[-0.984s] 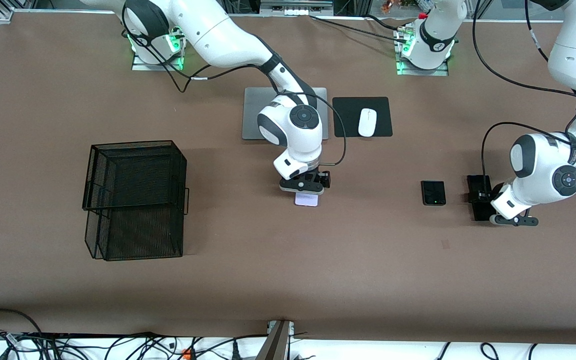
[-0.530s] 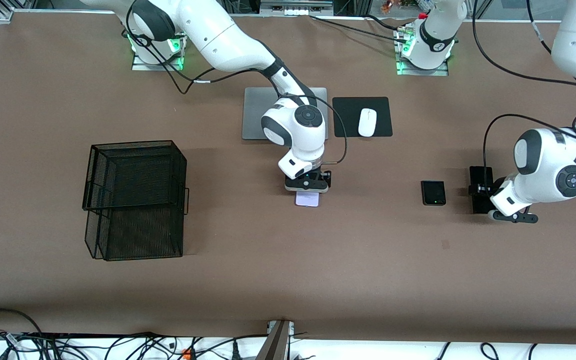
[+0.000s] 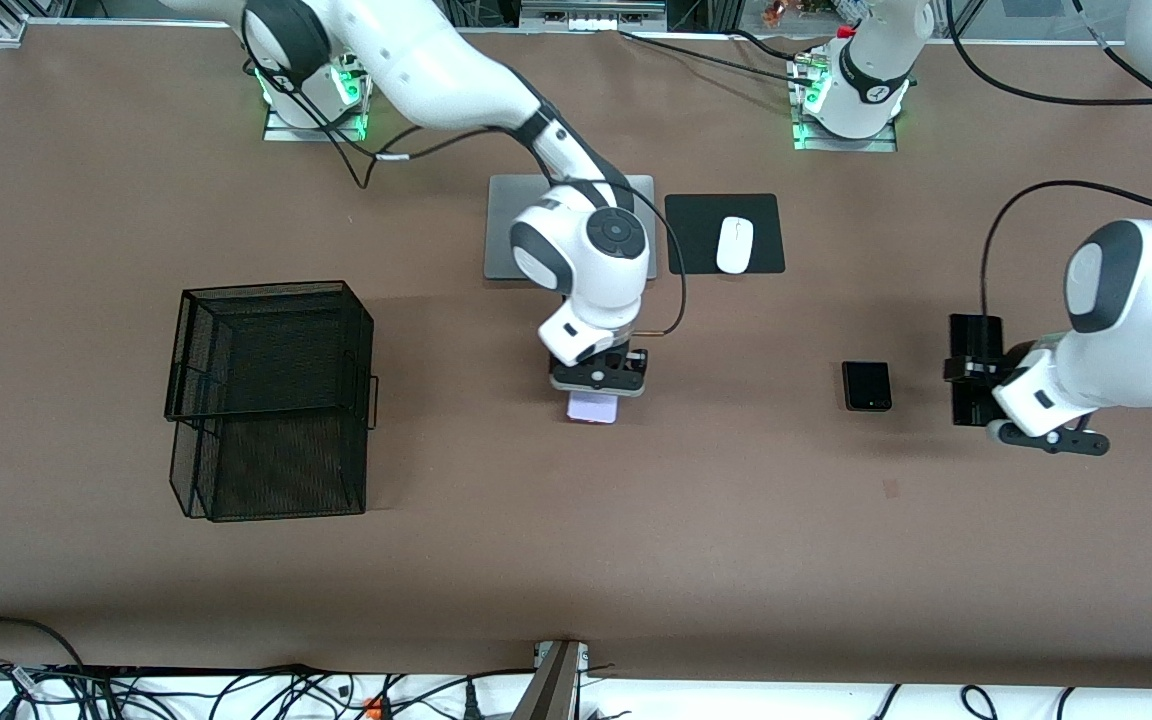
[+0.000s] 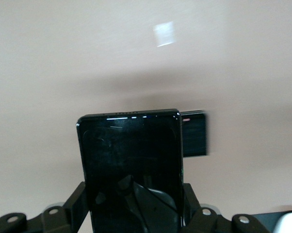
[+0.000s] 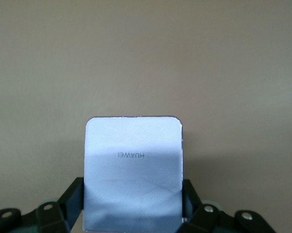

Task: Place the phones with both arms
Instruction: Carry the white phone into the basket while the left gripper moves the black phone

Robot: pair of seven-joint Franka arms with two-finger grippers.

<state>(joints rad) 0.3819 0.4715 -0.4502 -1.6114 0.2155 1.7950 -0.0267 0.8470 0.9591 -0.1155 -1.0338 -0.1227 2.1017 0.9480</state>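
Observation:
My right gripper point(image 3: 594, 392) is shut on the small white-lavender phone point(image 3: 591, 408) and holds it just above the table's middle. In the right wrist view the phone point(image 5: 133, 167) sits between the gripper's point(image 5: 133, 209) fingers. My left gripper point(image 3: 978, 392) is shut on the long slim black phone point(image 3: 973, 362) and holds it above the table toward the left arm's end. In the left wrist view this slab point(image 4: 131, 165) fills the gripper point(image 4: 134, 211). The small square black phone point(image 3: 866, 386) lies flat on the table beside the slab and also shows in the left wrist view point(image 4: 194, 133).
A black wire-mesh basket point(image 3: 271, 400) stands toward the right arm's end. A silver laptop point(image 3: 504, 235) lies closed under the right arm. Beside it a white mouse point(image 3: 734, 244) rests on a black pad point(image 3: 696, 235). Cables run along the table's near edge.
My right gripper has lifted the white-lavender phone and shifted it a little toward the basket. My left gripper has risen with the long black phone and moved toward the left arm's end.

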